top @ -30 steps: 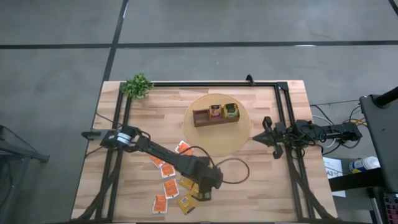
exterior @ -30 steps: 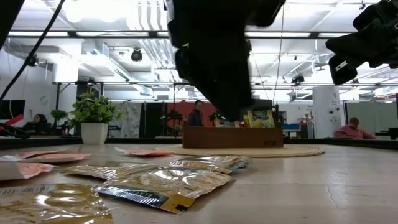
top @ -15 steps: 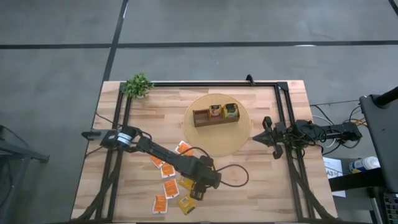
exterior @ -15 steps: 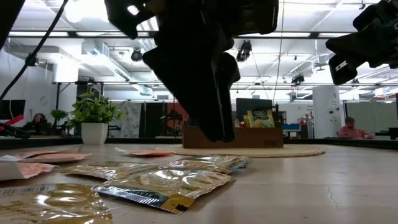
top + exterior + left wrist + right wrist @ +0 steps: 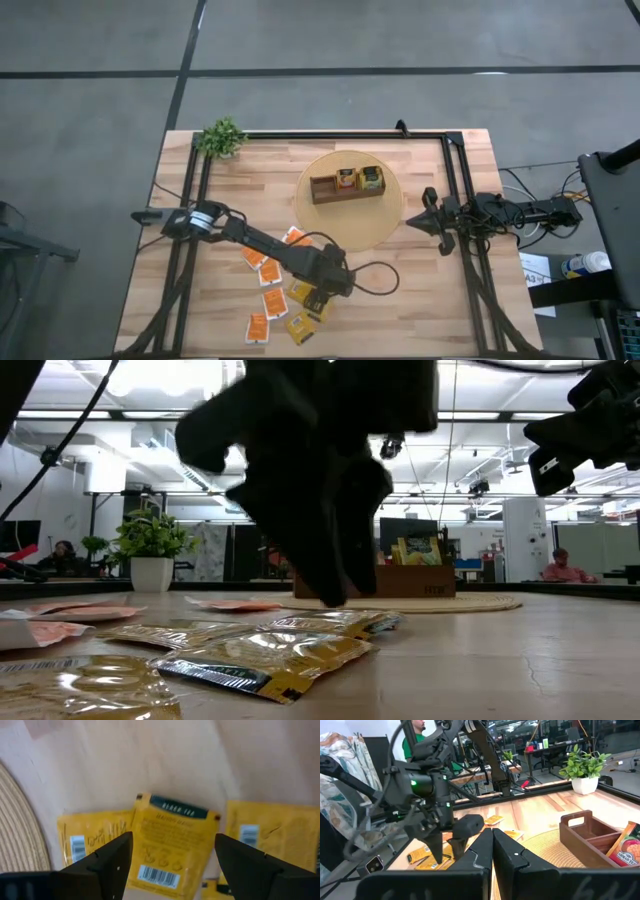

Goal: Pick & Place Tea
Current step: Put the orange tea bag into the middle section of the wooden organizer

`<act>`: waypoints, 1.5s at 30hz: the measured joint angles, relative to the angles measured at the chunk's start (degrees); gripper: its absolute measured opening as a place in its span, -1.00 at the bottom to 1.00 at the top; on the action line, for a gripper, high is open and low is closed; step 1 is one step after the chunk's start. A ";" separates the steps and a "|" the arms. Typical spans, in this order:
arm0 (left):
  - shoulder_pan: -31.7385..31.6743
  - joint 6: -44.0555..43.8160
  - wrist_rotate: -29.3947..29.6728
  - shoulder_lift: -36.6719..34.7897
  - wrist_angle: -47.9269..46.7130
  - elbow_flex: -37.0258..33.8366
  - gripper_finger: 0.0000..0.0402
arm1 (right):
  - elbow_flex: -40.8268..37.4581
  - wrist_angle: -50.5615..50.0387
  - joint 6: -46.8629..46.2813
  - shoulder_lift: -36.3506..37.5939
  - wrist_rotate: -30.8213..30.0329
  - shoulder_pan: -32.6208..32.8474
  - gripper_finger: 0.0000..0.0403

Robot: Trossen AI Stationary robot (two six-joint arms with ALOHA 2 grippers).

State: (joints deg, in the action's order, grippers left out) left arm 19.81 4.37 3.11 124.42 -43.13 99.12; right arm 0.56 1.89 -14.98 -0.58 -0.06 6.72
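Note:
Several flat tea sachets lie on the wooden table near its front edge, orange ones (image 5: 272,276) to the left and yellow ones (image 5: 300,293) to the right. My left gripper (image 5: 320,300) points steeply down, open, just above the yellow ones. In the left wrist view its fingers (image 5: 116,862) stand either side of one yellow sachet with a dark label (image 5: 170,847), which lies partly on two others. In the low view the gripper (image 5: 330,598) is a little clear of the sachets (image 5: 270,655). My right gripper (image 5: 428,222) waits shut at the table's right side.
A brown wooden box (image 5: 347,185) holding sachets in its right compartments stands on a round woven mat (image 5: 350,232) at the far middle. A small potted plant (image 5: 222,138) is at the far left corner. A black cable (image 5: 375,280) loops beside the left gripper.
My left gripper has sunk toward the yellow sachets, shifted slightly toward the table's left edge, and rolled about its own pointing line. The sachets have stayed where they were.

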 joint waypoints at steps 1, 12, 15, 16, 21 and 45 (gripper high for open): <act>-0.09 0.04 0.00 0.00 0.00 -0.52 0.38 | 0.00 0.00 -0.02 0.01 0.01 0.00 -0.96; -0.11 3.29 -0.22 -0.31 5.65 -5.45 0.38 | -0.02 0.02 0.00 0.00 -0.01 0.00 -0.96; -0.11 3.22 -0.81 -0.31 5.60 -5.51 0.31 | -0.02 0.00 -0.02 0.02 0.00 -0.02 -0.96; -0.11 3.21 -1.03 -0.31 5.57 -5.51 0.26 | -0.02 0.02 0.00 0.02 0.01 -0.01 -0.96; -0.25 3.26 -2.38 -0.28 4.63 -5.40 -0.19 | -0.02 0.00 0.00 0.00 0.01 0.00 -0.96; -1.05 2.50 -1.07 -6.62 -6.03 1.71 -0.99 | -0.02 0.02 -0.02 0.04 -0.01 -0.02 -0.96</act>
State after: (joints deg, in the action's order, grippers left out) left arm 18.76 6.86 2.05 117.80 -49.16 100.83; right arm 0.54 1.91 -15.00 -0.54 -0.07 6.70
